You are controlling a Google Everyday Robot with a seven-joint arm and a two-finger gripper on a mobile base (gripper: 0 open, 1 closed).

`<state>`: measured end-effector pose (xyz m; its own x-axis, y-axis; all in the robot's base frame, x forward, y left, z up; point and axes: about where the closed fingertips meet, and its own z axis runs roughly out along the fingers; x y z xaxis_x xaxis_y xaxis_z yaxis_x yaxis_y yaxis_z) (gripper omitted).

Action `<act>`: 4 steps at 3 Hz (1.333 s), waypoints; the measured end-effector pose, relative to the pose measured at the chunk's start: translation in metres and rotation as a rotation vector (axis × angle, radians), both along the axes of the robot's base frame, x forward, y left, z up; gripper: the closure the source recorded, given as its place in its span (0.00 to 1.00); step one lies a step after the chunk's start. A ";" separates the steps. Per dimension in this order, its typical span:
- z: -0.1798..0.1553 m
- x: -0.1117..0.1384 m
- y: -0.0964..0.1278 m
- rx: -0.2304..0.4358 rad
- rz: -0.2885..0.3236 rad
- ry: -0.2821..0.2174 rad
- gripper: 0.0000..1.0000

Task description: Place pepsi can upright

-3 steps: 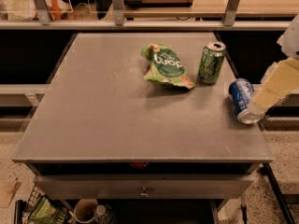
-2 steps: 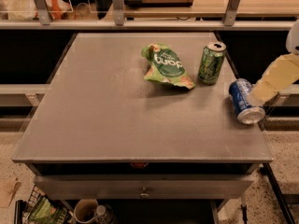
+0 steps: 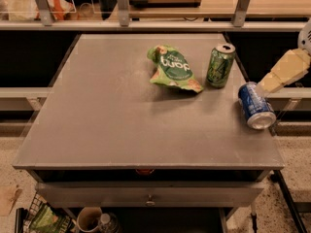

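Note:
The pepsi can (image 3: 254, 105) is blue with silver ends. It lies on its side near the right edge of the grey table (image 3: 107, 125), one silver end facing the front. My gripper (image 3: 266, 84) is a pale cream shape reaching in from the right edge of the view. Its tip is just above and behind the far end of the can. I cannot tell whether it touches the can.
A green can (image 3: 220, 65) stands upright just behind and left of the pepsi can. A green snack bag (image 3: 174, 69) lies left of that can. A shelf rail with metal posts (image 3: 121, 6) runs behind the table. A drawer (image 3: 150, 194) sits below the front edge.
My gripper has moved farther from the camera, uncovering more of the pepsi can. The can still lies on its side in the same place.

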<state>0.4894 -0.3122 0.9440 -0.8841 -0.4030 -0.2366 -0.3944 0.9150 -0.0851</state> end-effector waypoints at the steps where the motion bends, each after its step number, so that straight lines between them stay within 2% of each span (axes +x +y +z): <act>1: -0.021 0.007 -0.009 0.072 -0.108 0.041 0.00; 3: -0.026 0.014 -0.008 0.081 -0.149 0.045 0.00; 4: -0.041 0.031 -0.007 0.075 -0.223 0.071 0.00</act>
